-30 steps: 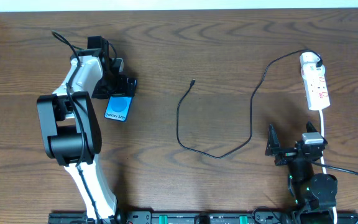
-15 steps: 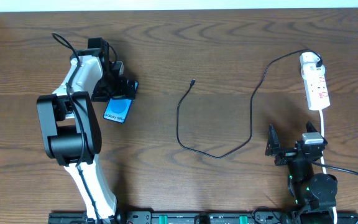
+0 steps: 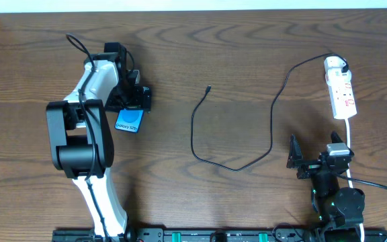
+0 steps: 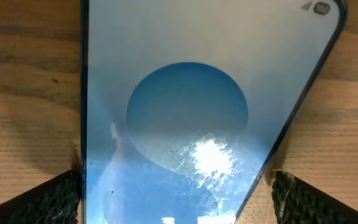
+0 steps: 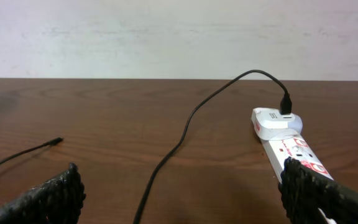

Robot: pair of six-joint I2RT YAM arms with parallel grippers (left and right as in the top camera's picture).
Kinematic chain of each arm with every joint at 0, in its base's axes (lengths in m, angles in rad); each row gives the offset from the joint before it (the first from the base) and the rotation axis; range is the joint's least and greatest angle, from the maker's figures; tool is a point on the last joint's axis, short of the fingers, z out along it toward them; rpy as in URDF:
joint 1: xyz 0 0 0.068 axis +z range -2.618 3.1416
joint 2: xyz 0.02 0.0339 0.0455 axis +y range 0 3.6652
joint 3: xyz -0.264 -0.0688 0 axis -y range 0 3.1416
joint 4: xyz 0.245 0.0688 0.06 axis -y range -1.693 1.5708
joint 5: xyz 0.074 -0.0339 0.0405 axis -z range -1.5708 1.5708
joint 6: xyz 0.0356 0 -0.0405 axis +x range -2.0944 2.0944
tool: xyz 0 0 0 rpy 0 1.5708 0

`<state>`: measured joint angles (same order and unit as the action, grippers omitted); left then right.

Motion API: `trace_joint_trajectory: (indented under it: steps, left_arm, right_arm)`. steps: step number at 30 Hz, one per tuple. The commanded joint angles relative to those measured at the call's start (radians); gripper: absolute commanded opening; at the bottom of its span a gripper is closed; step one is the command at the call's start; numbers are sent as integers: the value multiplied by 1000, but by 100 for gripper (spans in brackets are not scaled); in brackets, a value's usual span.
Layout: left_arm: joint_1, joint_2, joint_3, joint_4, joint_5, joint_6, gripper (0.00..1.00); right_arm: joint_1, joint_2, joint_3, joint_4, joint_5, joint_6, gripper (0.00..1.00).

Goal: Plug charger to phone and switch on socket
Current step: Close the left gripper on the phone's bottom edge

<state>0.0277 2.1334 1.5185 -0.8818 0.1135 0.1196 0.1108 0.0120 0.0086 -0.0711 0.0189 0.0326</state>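
Note:
The phone (image 3: 129,121) lies on the table at the left, its blue screen with the darker circle facing up. It fills the left wrist view (image 4: 185,112). My left gripper (image 3: 133,102) is open around the phone, one finger by each long edge (image 4: 176,196). The charger cable (image 3: 193,131) loops across the middle. Its connector tip (image 3: 208,87) lies free. Its white plug (image 3: 334,65) sits in the socket (image 3: 343,95) at the far right. My right gripper (image 3: 314,163) is open and empty, near the socket's lead. The right wrist view shows the socket (image 5: 297,149), plug (image 5: 275,121) and tip (image 5: 58,141).
The wooden table's far edge meets a white wall (image 5: 179,37). The socket's white lead (image 3: 350,144) runs down past my right arm. A black rail (image 3: 200,235) lies along the near edge.
My left gripper has shifted a little to the right and nearer, and the phone has moved with it. The right arm, cable and socket have not moved.

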Motion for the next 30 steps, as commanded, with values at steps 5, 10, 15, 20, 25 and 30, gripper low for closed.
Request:
trace_joint_trajectory:
  steps: [5, 10, 15, 20, 25, 30]
  left_arm:
    - [-1, 21, -117, 161, -36, 20, 99]
    - [-1, 21, -122, 196, 11, 72, 96]
    - [-1, 21, -124, 161, 16, 71, 93]
    - [-1, 21, -124, 142, 16, 72, 92]
    - [-1, 21, -124, 121, 17, 71, 87]
    - [-1, 21, -124, 121, 16, 71, 79]
  right_arm:
    - [2, -5, -3, -2, 5, -4, 99]
    - [2, -5, -3, -2, 5, -4, 99]
    - [2, -5, -3, -2, 5, -5, 99]
    - [2, -5, -3, -2, 5, -5, 99]
    - [2, -5, -3, -2, 5, -5, 99]
    - [2, -5, -3, -2, 5, -4, 99]
